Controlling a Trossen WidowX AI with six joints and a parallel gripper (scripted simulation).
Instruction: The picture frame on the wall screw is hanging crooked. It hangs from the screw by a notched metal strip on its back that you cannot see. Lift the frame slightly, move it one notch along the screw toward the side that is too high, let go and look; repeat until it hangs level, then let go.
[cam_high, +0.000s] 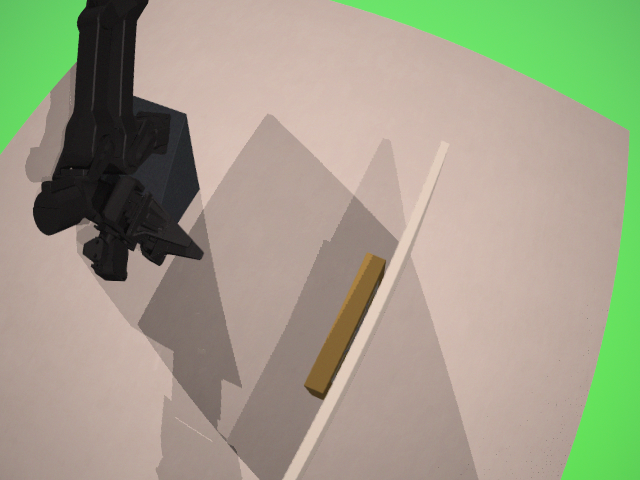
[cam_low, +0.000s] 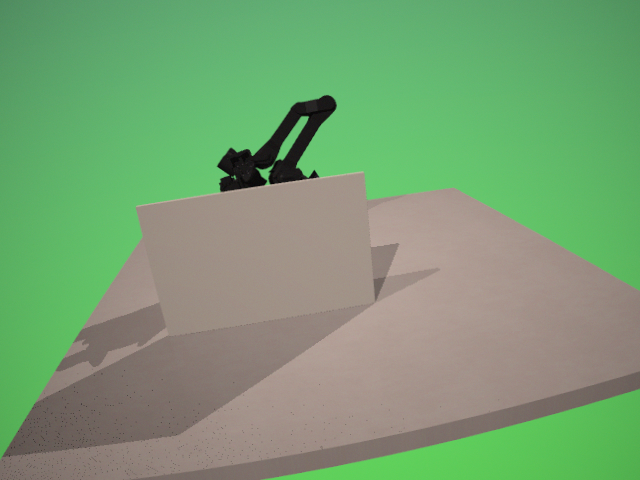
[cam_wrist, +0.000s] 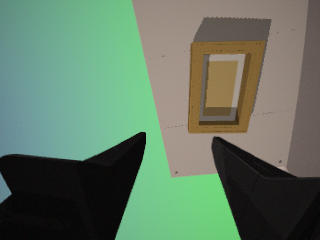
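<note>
One golden-brown rectangular picture frame (cam_high: 345, 326) (cam_wrist: 196, 90) hangs close against the pale upright wall panel (cam_high: 395, 268) (cam_low: 258, 258) (cam_wrist: 165, 95), presumably borne by the screw hidden behind it; I can't judge whether it is level. Well apart from it, the black two-fingered gripper (cam_high: 178, 255) (cam_wrist: 178, 139) stands with its fingers apart and nothing between them, probably held back so the tilt can be checked, above the broad pinkish-beige bench (cam_high: 516, 258) (cam_low: 491, 289)

Lettering, labels, numbers — none readable in any view.
</note>
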